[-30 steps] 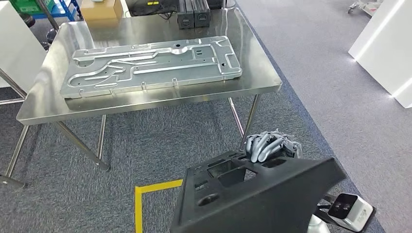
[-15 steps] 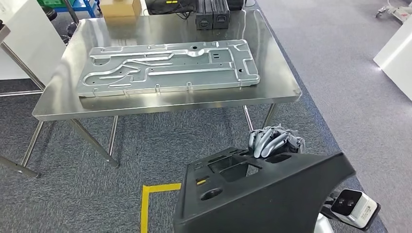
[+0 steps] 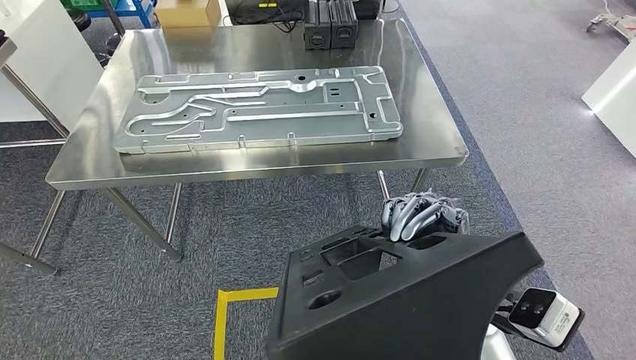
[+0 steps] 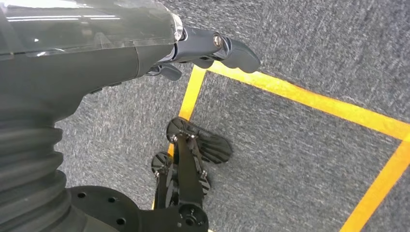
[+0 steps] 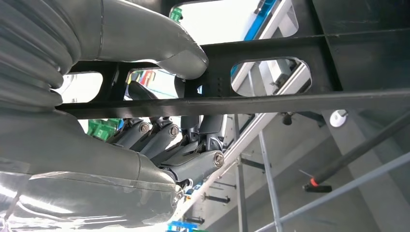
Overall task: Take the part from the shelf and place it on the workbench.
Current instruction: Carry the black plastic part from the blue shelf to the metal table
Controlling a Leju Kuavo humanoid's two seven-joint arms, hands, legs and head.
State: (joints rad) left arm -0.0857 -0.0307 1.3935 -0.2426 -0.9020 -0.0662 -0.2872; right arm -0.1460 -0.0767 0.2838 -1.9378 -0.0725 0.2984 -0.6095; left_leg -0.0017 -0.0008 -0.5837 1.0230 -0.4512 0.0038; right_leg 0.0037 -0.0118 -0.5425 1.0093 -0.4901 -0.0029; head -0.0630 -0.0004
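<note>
Right robot hand [image 3: 418, 217] of mine grips the black part [image 3: 409, 300] at its far edge, fingers [image 3: 401, 219] curled over the rim beside the rectangular cut-outs. From the right wrist view the same robot hand [image 5: 159, 140] wraps a dark crossbar of the part [image 5: 290, 48], thumb on one side and the darker fingers [image 5: 193, 164] on the other. I hold the part low in front of my body, above the grey carpet [image 3: 225, 240] and short of the steel surface [image 3: 442, 142], which it does not touch. Its near end hangs over a corner of yellow floor tape [image 3: 236, 300].

My left robot hand [image 4: 203, 48] hangs over the carpet with nothing in it; the few fingers I can see point out over the yellow tape [image 4: 309, 101], and it is open.

On the surface lies a long grey metal panel [image 3: 262, 109] with raised channels, flat and running lengthwise across it. Behind the panel, at the far edge, stand two small black boxes [image 3: 330, 34] side by side, and a cardboard box [image 3: 187, 11] sits beyond the far left corner.
</note>
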